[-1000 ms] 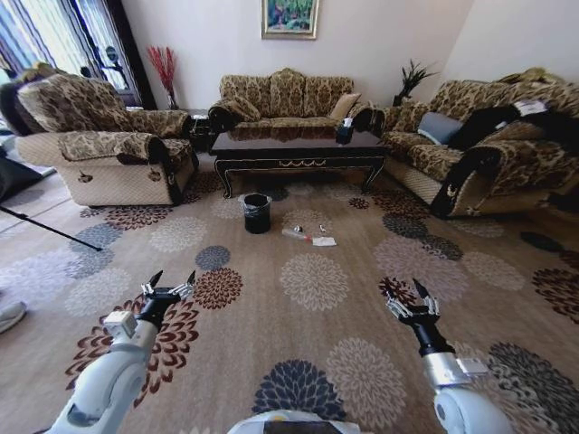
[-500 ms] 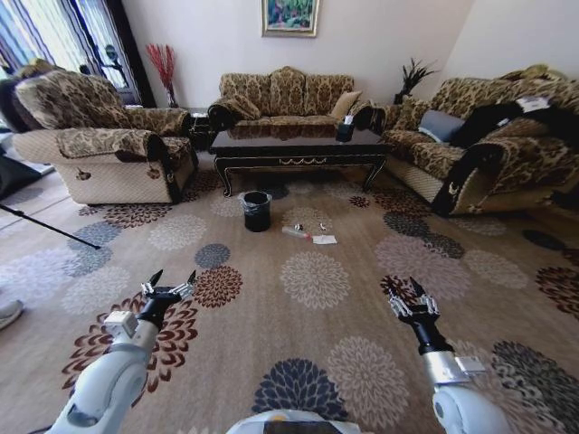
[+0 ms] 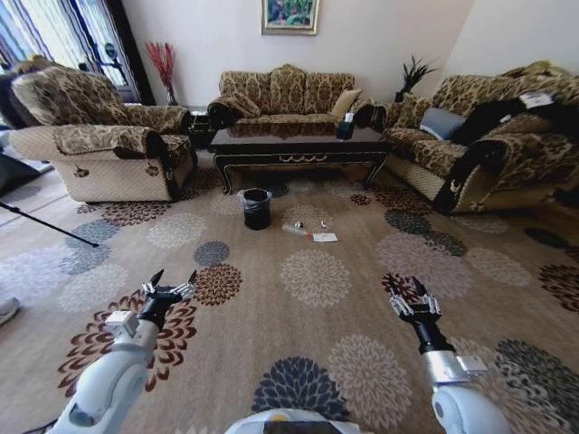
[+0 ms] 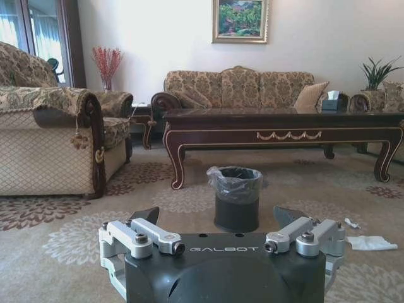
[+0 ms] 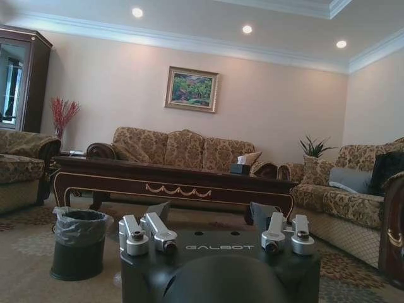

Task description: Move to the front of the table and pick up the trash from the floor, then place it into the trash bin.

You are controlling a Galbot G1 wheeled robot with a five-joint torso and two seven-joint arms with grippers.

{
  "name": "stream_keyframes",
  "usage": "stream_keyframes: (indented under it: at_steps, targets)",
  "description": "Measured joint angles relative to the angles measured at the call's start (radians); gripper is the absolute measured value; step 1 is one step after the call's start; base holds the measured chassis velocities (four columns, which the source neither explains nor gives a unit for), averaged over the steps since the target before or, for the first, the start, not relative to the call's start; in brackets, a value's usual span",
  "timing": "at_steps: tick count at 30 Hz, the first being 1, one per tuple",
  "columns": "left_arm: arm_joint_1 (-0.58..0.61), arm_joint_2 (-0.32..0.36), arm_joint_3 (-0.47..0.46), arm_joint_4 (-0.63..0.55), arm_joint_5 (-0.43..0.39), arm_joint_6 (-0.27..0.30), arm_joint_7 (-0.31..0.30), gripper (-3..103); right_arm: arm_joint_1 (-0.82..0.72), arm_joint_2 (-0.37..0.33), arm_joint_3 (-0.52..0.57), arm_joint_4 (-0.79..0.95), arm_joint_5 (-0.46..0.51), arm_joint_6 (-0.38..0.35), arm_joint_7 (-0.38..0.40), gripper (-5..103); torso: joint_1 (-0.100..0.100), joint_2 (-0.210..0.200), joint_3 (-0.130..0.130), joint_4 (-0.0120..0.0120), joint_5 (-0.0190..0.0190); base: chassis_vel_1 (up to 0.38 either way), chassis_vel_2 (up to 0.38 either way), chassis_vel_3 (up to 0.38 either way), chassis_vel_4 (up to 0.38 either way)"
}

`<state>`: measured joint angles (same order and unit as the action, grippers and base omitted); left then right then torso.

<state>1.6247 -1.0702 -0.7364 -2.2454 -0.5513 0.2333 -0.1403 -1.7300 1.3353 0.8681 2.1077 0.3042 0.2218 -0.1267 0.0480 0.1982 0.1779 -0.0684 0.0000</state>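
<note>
Both arms fwd, low; left pincer (image 3: 169, 287), right pincer (image 3: 413, 297) spread, empty.

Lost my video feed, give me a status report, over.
Left pincer and right pincer open, empty, low out front. Trash on floor beside trash bin, before table. Open carpet between, nothing in the way.

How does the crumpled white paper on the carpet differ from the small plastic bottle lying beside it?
The crumpled white paper is opaque white and lies flat and wide; the plastic bottle is clear and long, lying on its side. The paper lies farther from the trash bin, the bottle nearer to it. Both rest on the floor in front of the table, far ahead of the open left gripper and right gripper.
</note>
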Motion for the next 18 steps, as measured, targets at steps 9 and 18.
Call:
stream_keyframes:
  at_steps: [9,18]
  targets:
    - [0.006,-0.006,0.005,0.001,0.007,-0.002,0.002,100,0.001,0.000,0.001,-0.001,0.000,0.000,0.014,68,-0.010,-0.032,-0.022,0.0000,0.0000,0.000,0.000,0.000,0.000]
    - [0.003,-0.006,0.005,0.000,0.009,-0.003,0.003,100,0.010,-0.001,-0.002,-0.007,0.002,0.001,0.033,90,-0.017,-0.068,-0.051,0.0000,0.0000,0.000,0.000,0.000,0.000]
